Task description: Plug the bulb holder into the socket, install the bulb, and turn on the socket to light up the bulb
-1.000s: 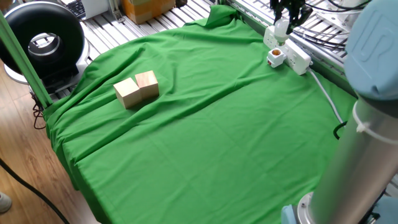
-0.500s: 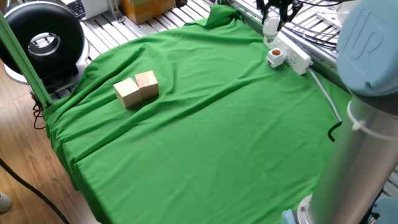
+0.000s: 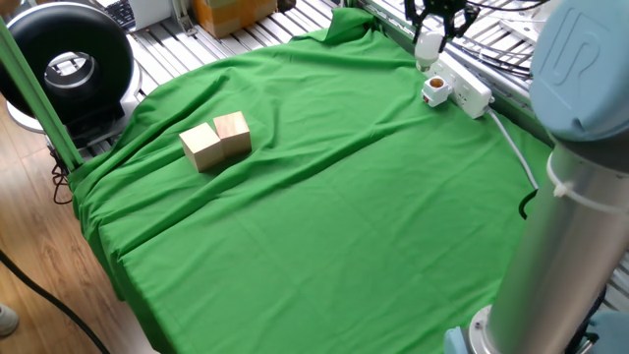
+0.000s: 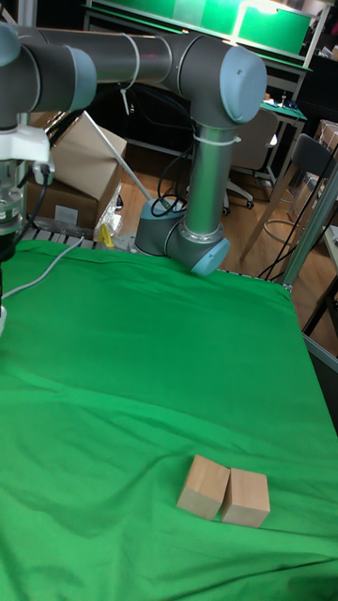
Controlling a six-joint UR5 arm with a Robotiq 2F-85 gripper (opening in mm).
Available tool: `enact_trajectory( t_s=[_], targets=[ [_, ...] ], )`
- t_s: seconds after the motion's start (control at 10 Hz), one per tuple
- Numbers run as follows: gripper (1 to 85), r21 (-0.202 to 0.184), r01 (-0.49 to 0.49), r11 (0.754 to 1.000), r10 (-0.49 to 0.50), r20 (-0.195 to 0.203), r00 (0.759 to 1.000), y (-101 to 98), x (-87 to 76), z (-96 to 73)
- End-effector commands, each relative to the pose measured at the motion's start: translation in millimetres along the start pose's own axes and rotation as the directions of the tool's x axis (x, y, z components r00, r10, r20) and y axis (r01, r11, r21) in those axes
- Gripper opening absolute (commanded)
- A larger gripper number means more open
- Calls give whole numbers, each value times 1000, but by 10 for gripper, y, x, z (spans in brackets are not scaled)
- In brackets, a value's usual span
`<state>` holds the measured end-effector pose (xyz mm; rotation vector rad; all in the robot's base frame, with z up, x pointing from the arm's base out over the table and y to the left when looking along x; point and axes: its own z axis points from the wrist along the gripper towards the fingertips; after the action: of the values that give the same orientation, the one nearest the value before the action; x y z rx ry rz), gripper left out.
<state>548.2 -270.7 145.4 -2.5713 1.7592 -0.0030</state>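
Observation:
The white socket [image 3: 469, 88] lies at the cloth's far right edge, its cable [image 3: 518, 152] trailing toward the front. The bulb holder [image 3: 435, 91] sits plugged into the socket's near end, orange opening facing up and empty. My gripper [image 3: 432, 28] hangs above and slightly behind the holder, shut on the white bulb [image 3: 428, 45], which points down. The bulb is clear of the holder, with a gap between them. In the tall fixed view only the wrist [image 4: 11, 197] shows at the left edge; fingers and bulb are cut off there.
Two wooden blocks [image 3: 216, 140] [image 4: 225, 493] sit side by side on the green cloth [image 3: 314, 216]. A black round device [image 3: 67, 61] stands off the table at the left. Metal rails [image 3: 511, 54] run behind the socket. The arm's grey column [image 3: 570, 197] fills the right foreground.
Over the last second the gripper carried the bulb a little left. Since half a second ago it has barely moved.

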Motion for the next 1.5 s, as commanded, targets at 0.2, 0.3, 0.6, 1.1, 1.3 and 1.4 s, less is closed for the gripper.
enact_trajectory(
  t_s=[0.2, 0.3, 0.6, 1.1, 1.3, 1.4],
  targets=[
    [10, -18, 64, 998, -64, 40, 997, 149, 9, 103],
    [10, -25, 69, 997, -68, 46, 997, 189, 20, 136],
    [10, -45, 85, 995, -83, 32, 996, 302, 94, 155],
    [10, -46, 87, 995, -85, 50, 995, 266, 63, 214],
    [10, -55, 90, 994, -87, 53, 995, 277, 66, 237],
    [10, -57, 87, 995, -84, 53, 995, 278, 63, 240]
  ],
)
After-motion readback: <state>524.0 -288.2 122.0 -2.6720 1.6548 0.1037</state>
